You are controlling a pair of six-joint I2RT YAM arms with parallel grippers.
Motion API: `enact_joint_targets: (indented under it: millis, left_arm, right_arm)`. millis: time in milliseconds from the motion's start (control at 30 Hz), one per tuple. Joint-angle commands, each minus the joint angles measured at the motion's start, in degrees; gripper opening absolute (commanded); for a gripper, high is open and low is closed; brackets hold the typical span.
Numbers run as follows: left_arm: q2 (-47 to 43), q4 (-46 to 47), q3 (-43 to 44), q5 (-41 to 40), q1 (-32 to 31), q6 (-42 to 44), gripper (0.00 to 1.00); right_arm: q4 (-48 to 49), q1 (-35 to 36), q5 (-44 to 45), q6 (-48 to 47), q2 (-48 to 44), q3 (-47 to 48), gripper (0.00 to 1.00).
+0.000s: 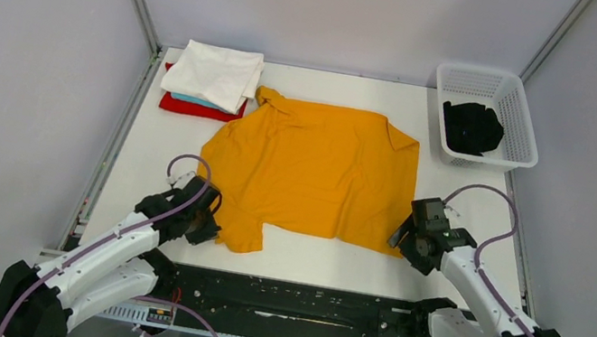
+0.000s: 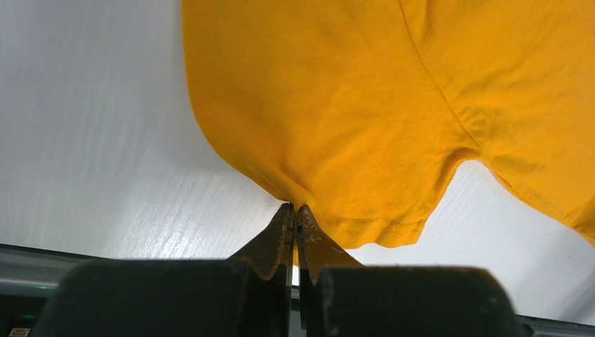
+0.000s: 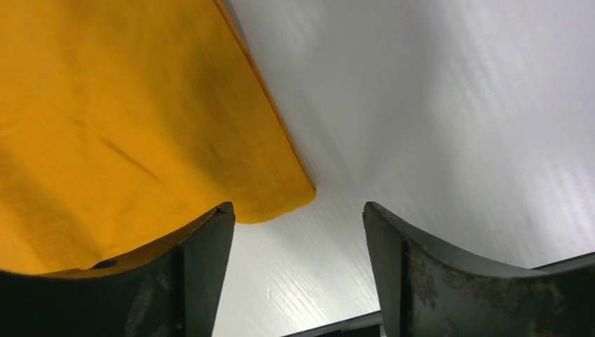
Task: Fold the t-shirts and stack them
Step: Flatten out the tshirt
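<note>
So: yellow t-shirt [image 1: 313,166] lies spread flat on the table [image 1: 441,279], with the folded stack [image 1: 211,79] just beside its far-left corner. It's soft, light, limp cloth that will likely sag and drag, so grab hems and corners. Left gripper [image 2: 295,210] is clamped on the near-left edge by the sleeve. Right gripper [image 3: 298,217] is open, straddling the near-right hem corner with nothing pinched. The wrist views show this best; the top view shows both sets of jaws only small.

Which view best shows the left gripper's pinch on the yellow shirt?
Left wrist: the left gripper is shut on the yellow shirt at its sleeve edge, close up. The top view shows that gripper beside the sleeve, the pinch too small to judge. The right wrist view shows only the shirt's other corner.
</note>
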Motion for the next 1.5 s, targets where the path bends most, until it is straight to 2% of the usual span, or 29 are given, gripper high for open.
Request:
enact_joint_targets:
  millis: [0, 100, 333, 433, 633, 733, 833, 1100, 1200, 1333, 1467]
  left_arm:
    - [-0.47, 2.07, 1.30, -0.81, -0.22, 1.19, 0.00]
    - [-1.40, 2.00, 0.92, -1.22, -0.23, 1.07, 0.00]
    - [-1.61, 2.01, 0.31, -1.61, -0.23, 0.83, 0.00]
    - [-1.69, 1.93, 0.47, -1.74, -0.20, 0.81, 0.00]
    - [-2.58, 1.65, 2.07, -3.46, -0.18, 1.31, 0.00]
    - [-4.40, 0.03, 5.98, -7.69, -0.17, 1.79, 0.00]
    - [-6.63, -0.93, 13.14, -13.09, -0.25, 1.87, 0.00]
    - [-8.70, 3.69, 34.18, -19.68, -0.23, 9.34, 0.00]
    - [-10.08, 6.30, 41.40, -21.84, -0.18, 13.08, 0.00]
    - [-9.84, 11.18, 51.22, -17.81, -0.24, 20.16, 0.00]
    - [-5.29, 11.96, 64.01, -10.72, -0.18, 27.74, 0.00]
  right_arm:
    - [3.84, -0.25, -7.94, 2.47, 4.17, -0.89, 0.71]
    - [5.37, -0.16, -8.62, 2.32, 7.49, -1.20, 0.61]
    - [8.37, -0.14, -8.58, 2.60, 12.04, -1.48, 0.58]
    - [8.63, -0.11, -8.49, 2.61, 12.12, -1.26, 0.51]
    - [9.35, -0.17, -7.30, 1.97, 11.52, -0.69, 0.13]
    - [8.08, -0.17, -5.42, -0.74, 8.26, 2.06, 0.00]
    - [6.45, -0.16, -2.67, -2.59, 3.41, 6.52, 0.00]
    - [1.32, -0.25, 6.54, -6.23, -8.15, 22.70, 0.00]
    - [1.00, -0.23, 7.33, -7.02, -12.23, 27.66, 0.00]
    - [-0.37, -0.25, 6.07, -8.91, -15.10, 35.19, 0.00]
    - [-2.89, -0.24, 3.51, -11.64, -16.68, 44.20, 0.00]
